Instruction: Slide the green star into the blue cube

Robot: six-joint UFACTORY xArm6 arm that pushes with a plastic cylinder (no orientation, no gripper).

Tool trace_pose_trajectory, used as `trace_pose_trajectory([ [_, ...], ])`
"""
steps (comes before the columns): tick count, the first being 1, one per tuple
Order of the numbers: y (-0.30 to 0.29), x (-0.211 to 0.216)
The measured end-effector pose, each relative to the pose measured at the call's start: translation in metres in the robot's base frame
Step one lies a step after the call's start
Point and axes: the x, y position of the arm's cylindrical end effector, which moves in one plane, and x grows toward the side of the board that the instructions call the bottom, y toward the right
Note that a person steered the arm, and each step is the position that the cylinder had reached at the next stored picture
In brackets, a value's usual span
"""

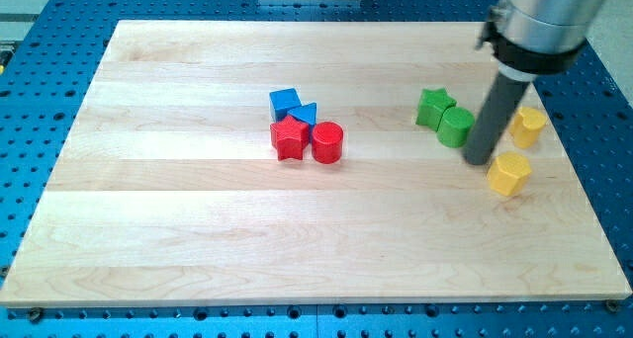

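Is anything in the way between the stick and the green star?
Yes. The green cylinder sits right between my tip and the green star, touching the star's lower right side. From the star over to the blue cube at the view's left, the wooden board shows nothing in the way.

Open counter is lying between the green star and the blue cube. My tip is standing just right of the green cylinder, which is crowding the star's right side. A blue triangle, red star and red cylinder are hemming the cube below and right.
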Motion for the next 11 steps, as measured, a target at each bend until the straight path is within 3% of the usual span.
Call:
trace_pose_trajectory([
  [2,-0.020,-0.082],
  [4,0.035,-0.078],
  [5,0.047,-0.104],
  [7,-0.013,-0.112],
  [9,-0.127,-0.115],
  [10,-0.147,-0.119],
  [11,-0.135,-0.090],
])
